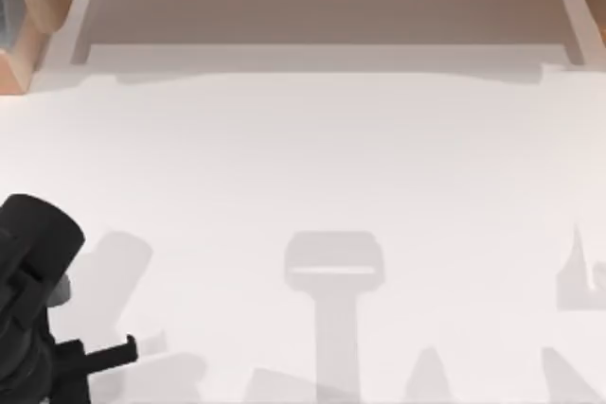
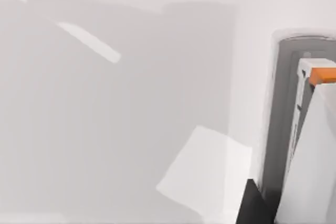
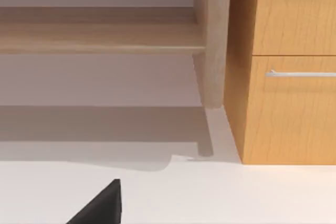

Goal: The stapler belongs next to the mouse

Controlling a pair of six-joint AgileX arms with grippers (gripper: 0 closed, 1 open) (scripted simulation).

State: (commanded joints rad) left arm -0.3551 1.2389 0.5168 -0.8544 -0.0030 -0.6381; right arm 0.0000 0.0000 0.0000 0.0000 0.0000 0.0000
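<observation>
Closest to the lens in the left wrist view, a black corner of the left gripper (image 2: 255, 206) sits just beside a long object with a grey base, a white top and one orange tip (image 2: 294, 129). It looks like the stapler, lying on the white table (image 2: 131, 103), though I cannot tell this for sure, nor whether the claw is open, closed or touching it. From above, the black left arm (image 1: 33, 272) is at the near left corner of the table (image 1: 312, 158), with grey shadows spread along the near edge to its right. In the right wrist view, one dark wedge of the right gripper (image 3: 100, 208) hangs over the table, its claw state also impossible to tell. Beyond the far edge stands a wooden cabinet (image 3: 286, 119) with one silver drawer handle (image 3: 302, 73), and a wooden shelf (image 3: 100, 35) runs off to one side.
</observation>
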